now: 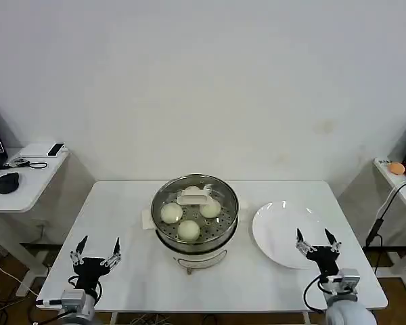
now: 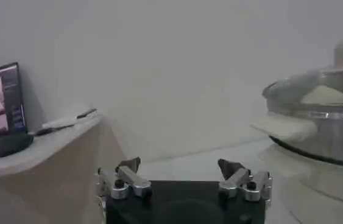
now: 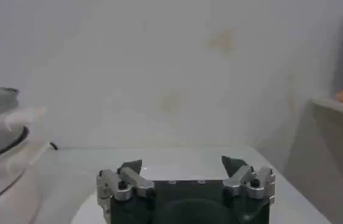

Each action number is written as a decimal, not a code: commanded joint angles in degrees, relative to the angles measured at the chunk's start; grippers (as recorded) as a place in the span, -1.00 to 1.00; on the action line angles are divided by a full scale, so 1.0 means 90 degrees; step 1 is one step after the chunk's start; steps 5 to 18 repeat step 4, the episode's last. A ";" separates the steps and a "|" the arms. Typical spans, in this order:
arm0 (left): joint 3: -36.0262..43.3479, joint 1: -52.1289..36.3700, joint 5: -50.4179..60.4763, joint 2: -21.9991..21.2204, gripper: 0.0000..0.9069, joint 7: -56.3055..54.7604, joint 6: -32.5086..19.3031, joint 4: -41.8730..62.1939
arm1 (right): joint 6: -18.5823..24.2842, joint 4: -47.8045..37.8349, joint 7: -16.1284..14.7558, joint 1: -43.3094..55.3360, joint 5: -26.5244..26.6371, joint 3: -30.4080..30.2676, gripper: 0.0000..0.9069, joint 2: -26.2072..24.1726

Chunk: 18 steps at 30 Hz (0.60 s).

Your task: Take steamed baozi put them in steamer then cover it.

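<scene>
The table (image 1: pixel 122 223) carries the steamer (image 1: pixel 195 240) at its centre, the cover (image 1: pixel 196 196) already on it, bar handle running roughly nine to three. Through the glass I see the baozi (image 1: pixel 171 213) on the tray. The empty plate (image 1: pixel 284 233) sits at the steamer's three o'clock. My left gripper (image 1: pixel 95 254) hangs at the pot's eight o'clock, my right gripper (image 1: pixel 317 242) at its four, over the plate's near rim, both spread wide and holding nothing. I judge the task finished.
</scene>
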 commanded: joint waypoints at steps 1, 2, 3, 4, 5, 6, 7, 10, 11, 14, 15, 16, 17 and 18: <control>-0.0010 0.0039 -0.0071 -0.0003 1.00 -0.0003 0.0016 -0.0019 | -0.0033 -0.0008 -0.0011 0.0013 -0.0090 0.0066 1.00 0.0001; -0.0013 0.0041 -0.0072 -0.0003 1.00 -0.0003 0.0016 -0.0023 | -0.0041 -0.0014 -0.0026 0.0019 -0.0103 0.0068 1.00 0.0005; -0.0014 0.0051 -0.0072 0.0000 1.00 -0.0002 0.0016 -0.0031 | -0.0037 -0.0020 -0.0038 0.0028 -0.0119 0.0069 1.00 0.0013; -0.0017 0.0054 -0.0072 0.0000 1.00 -0.0001 0.0018 -0.0036 | -0.0033 -0.0022 -0.0040 0.0030 -0.0123 0.0070 1.00 0.0014; -0.0017 0.0054 -0.0072 0.0000 1.00 -0.0001 0.0018 -0.0036 | -0.0033 -0.0022 -0.0040 0.0030 -0.0123 0.0070 1.00 0.0014; -0.0017 0.0054 -0.0072 0.0000 1.00 -0.0001 0.0018 -0.0036 | -0.0033 -0.0022 -0.0040 0.0030 -0.0123 0.0070 1.00 0.0014; -0.0017 0.0054 -0.0072 0.0000 1.00 -0.0001 0.0018 -0.0036 | -0.0033 -0.0022 -0.0040 0.0030 -0.0123 0.0070 1.00 0.0014; -0.0017 0.0054 -0.0072 0.0000 1.00 -0.0001 0.0018 -0.0036 | -0.0033 -0.0022 -0.0040 0.0030 -0.0123 0.0070 1.00 0.0014; -0.0017 0.0054 -0.0072 0.0000 1.00 -0.0001 0.0018 -0.0036 | -0.0033 -0.0022 -0.0040 0.0030 -0.0123 0.0070 1.00 0.0014; -0.0017 0.0054 -0.0072 0.0000 1.00 -0.0001 0.0018 -0.0036 | -0.0033 -0.0022 -0.0040 0.0030 -0.0123 0.0070 1.00 0.0014; -0.0017 0.0054 -0.0072 0.0000 1.00 -0.0001 0.0018 -0.0036 | -0.0033 -0.0022 -0.0040 0.0030 -0.0123 0.0070 1.00 0.0014; -0.0017 0.0054 -0.0072 0.0000 1.00 -0.0001 0.0018 -0.0036 | -0.0033 -0.0022 -0.0040 0.0030 -0.0123 0.0070 1.00 0.0014; -0.0017 0.0054 -0.0072 0.0000 1.00 -0.0001 0.0018 -0.0036 | -0.0033 -0.0022 -0.0040 0.0030 -0.0123 0.0070 1.00 0.0014; -0.0017 0.0054 -0.0072 0.0000 1.00 -0.0001 0.0018 -0.0036 | -0.0033 -0.0022 -0.0040 0.0030 -0.0123 0.0070 1.00 0.0014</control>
